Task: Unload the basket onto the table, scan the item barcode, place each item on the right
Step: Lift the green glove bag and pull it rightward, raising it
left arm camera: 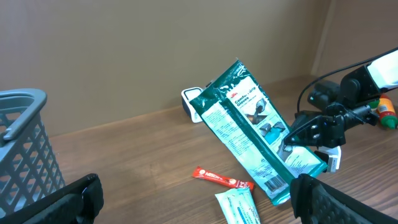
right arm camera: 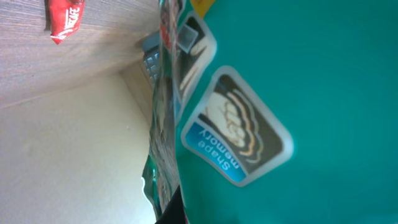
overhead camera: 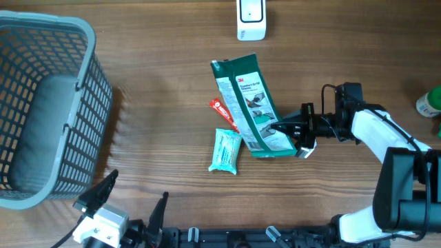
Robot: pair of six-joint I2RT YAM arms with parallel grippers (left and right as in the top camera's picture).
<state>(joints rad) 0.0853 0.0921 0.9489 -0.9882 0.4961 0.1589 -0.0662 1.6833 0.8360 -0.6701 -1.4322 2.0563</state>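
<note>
The item is a long green glove packet (overhead camera: 247, 103), held tilted with its far end raised, as the left wrist view shows (left arm camera: 245, 121). A barcode (left arm camera: 275, 182) sits near its low end. My right gripper (overhead camera: 286, 129) is shut on the packet's right edge near that end. The right wrist view is filled by the green packet (right arm camera: 323, 93), with one dark finger (right arm camera: 173, 211) just showing. The white scanner (overhead camera: 251, 19) stands at the table's far edge. Down at the near left, my left gripper (overhead camera: 129, 201) is open with nothing between its fingers.
A grey basket (overhead camera: 86, 27) stands at the left. A red sachet stick (overhead camera: 222, 112) and a teal wipes pack (overhead camera: 225, 151) lie just left of the packet. A green bottle (overhead camera: 431, 102) is at the right edge.
</note>
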